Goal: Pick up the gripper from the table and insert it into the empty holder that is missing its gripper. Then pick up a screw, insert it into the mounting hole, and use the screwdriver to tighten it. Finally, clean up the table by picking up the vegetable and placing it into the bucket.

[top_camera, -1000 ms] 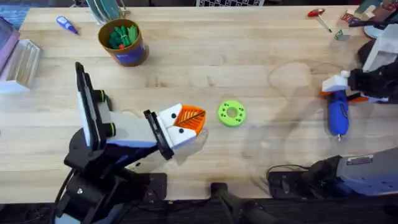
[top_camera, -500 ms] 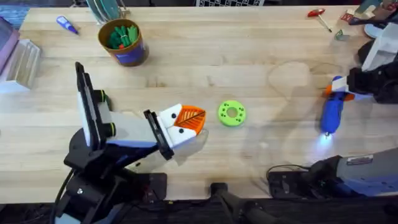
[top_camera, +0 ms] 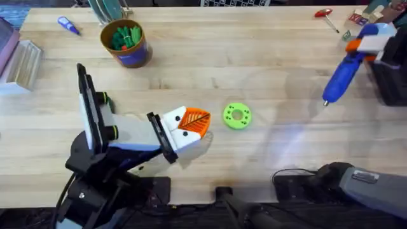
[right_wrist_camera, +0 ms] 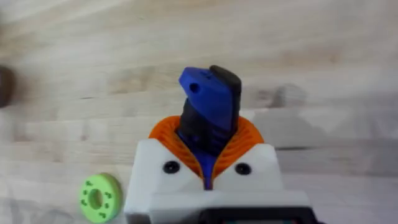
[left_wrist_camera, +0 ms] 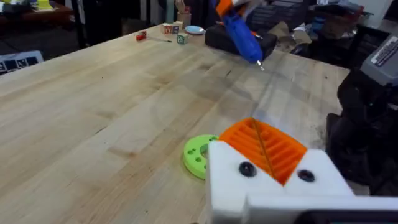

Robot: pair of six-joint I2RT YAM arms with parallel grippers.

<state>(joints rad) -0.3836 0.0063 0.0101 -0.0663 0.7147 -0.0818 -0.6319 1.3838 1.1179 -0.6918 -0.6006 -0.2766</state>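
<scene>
My right gripper (top_camera: 364, 42) is shut on the thick blue screwdriver (top_camera: 340, 75) and holds it tilted in the air over the table's (top_camera: 210, 57) far right, tip down. The right wrist view shows its orange pads clamping the blue body (right_wrist_camera: 211, 102). My left gripper (top_camera: 196, 121) rests near the front, its orange ribbed wedges (left_wrist_camera: 261, 146) pressed together in white blocks with two dark screw heads (left_wrist_camera: 247, 168). The screwdriver (left_wrist_camera: 244, 36) hangs beyond it. The bucket (top_camera: 127, 52) stands far left with green pieces inside. The holder on my left gripper has its wedge in place.
A lime-green disc (top_camera: 237, 116) lies just right of my left gripper. A red-handled screwdriver (top_camera: 325, 15) and small blocks (top_camera: 351, 35) sit at the far right. A small blue pen tool (top_camera: 68, 25) and a clear box (top_camera: 22, 63) are at the left.
My right gripper has lifted the blue screwdriver off the table and carried it up toward the far right corner. The left arm has not moved.
</scene>
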